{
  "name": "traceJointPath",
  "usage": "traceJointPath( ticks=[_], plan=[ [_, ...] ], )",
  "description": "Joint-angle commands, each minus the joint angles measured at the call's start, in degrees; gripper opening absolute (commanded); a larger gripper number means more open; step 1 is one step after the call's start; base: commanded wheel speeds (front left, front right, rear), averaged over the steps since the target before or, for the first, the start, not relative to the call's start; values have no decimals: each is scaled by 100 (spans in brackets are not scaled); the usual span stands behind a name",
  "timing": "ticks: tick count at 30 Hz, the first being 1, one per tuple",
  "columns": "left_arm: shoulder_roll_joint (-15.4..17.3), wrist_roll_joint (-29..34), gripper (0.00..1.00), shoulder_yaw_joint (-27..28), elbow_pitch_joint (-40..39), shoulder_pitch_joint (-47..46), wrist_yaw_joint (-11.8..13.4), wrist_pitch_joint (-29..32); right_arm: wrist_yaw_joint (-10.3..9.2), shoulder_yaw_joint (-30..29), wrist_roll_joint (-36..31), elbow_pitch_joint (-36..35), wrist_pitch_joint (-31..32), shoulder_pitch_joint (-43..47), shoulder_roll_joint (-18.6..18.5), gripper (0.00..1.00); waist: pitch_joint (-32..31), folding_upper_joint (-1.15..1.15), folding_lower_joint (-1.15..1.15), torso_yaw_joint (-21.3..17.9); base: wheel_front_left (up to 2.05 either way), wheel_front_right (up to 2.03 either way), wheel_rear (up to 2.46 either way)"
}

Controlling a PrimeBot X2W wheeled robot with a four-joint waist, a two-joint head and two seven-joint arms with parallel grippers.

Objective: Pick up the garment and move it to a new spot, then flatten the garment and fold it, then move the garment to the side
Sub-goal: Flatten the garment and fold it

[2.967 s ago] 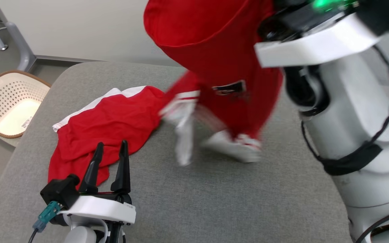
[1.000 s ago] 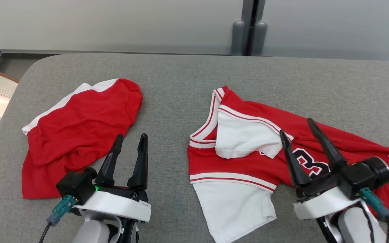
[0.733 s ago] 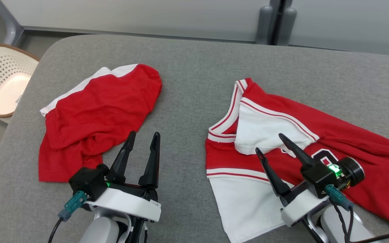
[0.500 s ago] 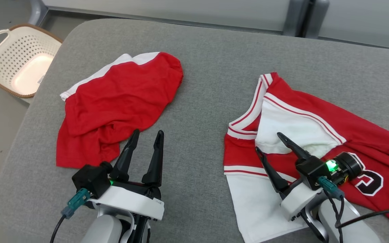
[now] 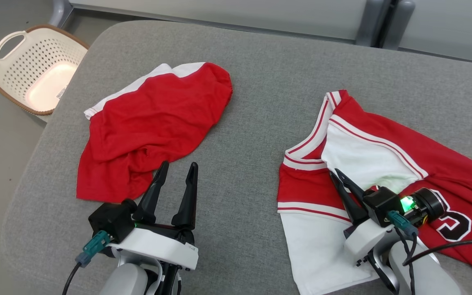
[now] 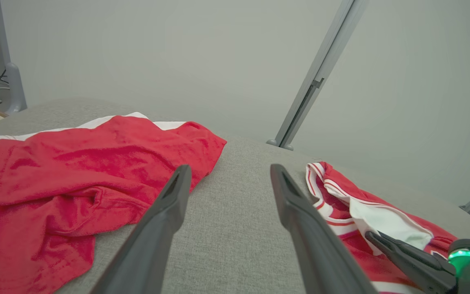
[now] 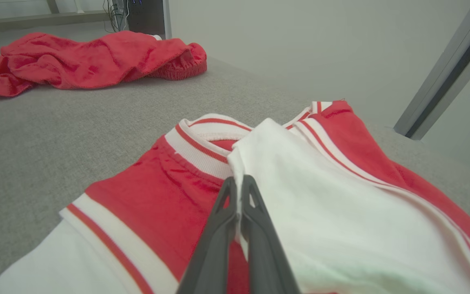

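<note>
The garment, a red and white jersey (image 5: 383, 135) with a black number, lies crumpled on the right half of the grey table (image 5: 260, 61). A white flap is folded over its chest. My right gripper (image 5: 335, 174) rests low on the jersey, shut on the edge of that white flap. The right wrist view has the fingers (image 7: 239, 179) pressed together with white cloth of the jersey (image 7: 320, 183) between them. My left gripper (image 5: 178, 168) stands open over bare table, just right of a red garment (image 5: 154, 123), with nothing between its fingers (image 6: 230, 167).
The second red garment (image 6: 76, 163) with a white band lies bunched on the table's left half. A cream perforated basket (image 5: 10, 41) stands on the floor past the table's left edge. Grey wall panels and a metal post (image 6: 316, 81) run behind the table.
My right gripper has gone from open to shut on the jersey's white flap. The head camera has shifted, so the whole picture moved. The left gripper is unchanged.
</note>
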Motion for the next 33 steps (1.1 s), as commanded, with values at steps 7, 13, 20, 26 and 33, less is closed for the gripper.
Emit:
traceJointPath(
  ticks=[7,13,20,26,33],
  plan=[
    [20,50,100,78,-2,70,-2,-1,-2,-246,89,-459,-6,190,-125,0,-312,0,0,-386,0,0,0],
    [21,-4,100,5,-92,-5,-14,-1,-2,-344,114,-906,301,-511,-847,0,-207,0,0,-511,0,0,0],
    [20,-129,100,-219,-241,-293,-64,-1,-2,190,280,-1197,1073,-2336,-2351,0,376,0,0,-314,0,0,0],
    [20,-304,100,-438,-270,-480,-68,-1,-3,1077,297,-785,1460,-4122,-3304,0,828,0,0,0,0,0,0],
    [17,-415,100,-537,-323,-629,-55,-1,-4,1723,45,141,1409,-5733,-3423,100,1122,0,0,213,0,0,0]
  ],
)
